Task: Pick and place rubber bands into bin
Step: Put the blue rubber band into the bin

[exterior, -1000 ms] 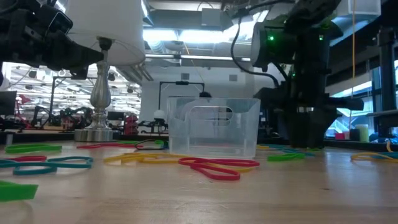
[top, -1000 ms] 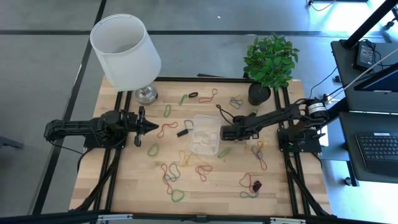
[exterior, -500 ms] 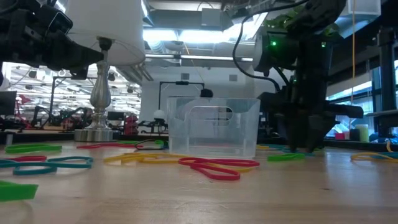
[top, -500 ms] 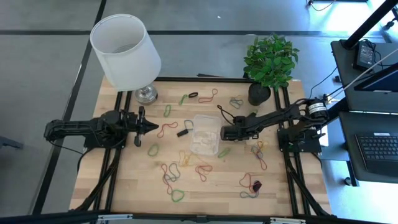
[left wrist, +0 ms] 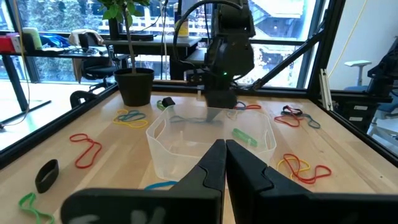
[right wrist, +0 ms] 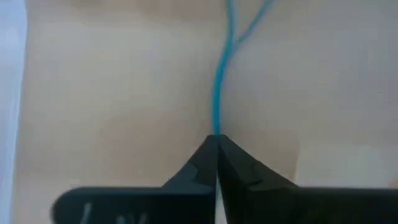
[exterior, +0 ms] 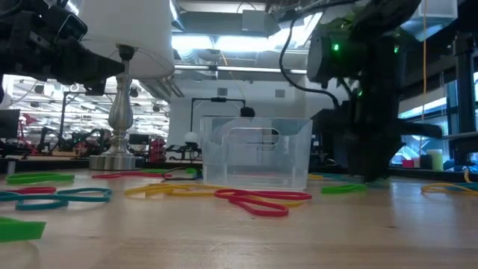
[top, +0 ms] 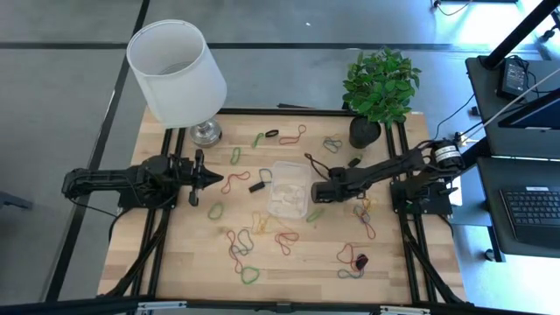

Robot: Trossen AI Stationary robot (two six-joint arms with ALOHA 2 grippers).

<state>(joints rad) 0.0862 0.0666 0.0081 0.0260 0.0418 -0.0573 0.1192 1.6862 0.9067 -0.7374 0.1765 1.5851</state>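
Note:
The clear bin (top: 287,188) stands at the table's middle and also shows in the low view (exterior: 258,153). Rubber bands in several colours lie scattered around it on the wood, such as a red one (top: 285,241) and a green one (top: 249,275). My right gripper (top: 317,191) is just right of the bin, low over the table, shut on a blue rubber band (right wrist: 217,93). My left gripper (top: 219,178) is shut and empty, left of the bin, and points toward it. My right gripper pinches one end of the blue rubber band (right wrist: 216,127) between its two fingertips. The fingers come from above, pointing down. The band runs away from the tips as one thin line, then parts into two strands, over the wooden top.
A white lamp (top: 179,70) stands at the far left and a potted plant (top: 378,87) at the far right. A small black clip (top: 257,185) lies left of the bin. More bands lie near the front edge (top: 350,258).
My right gripper has shifted a little toward the table's near edge beside the bin, staying low over the table.

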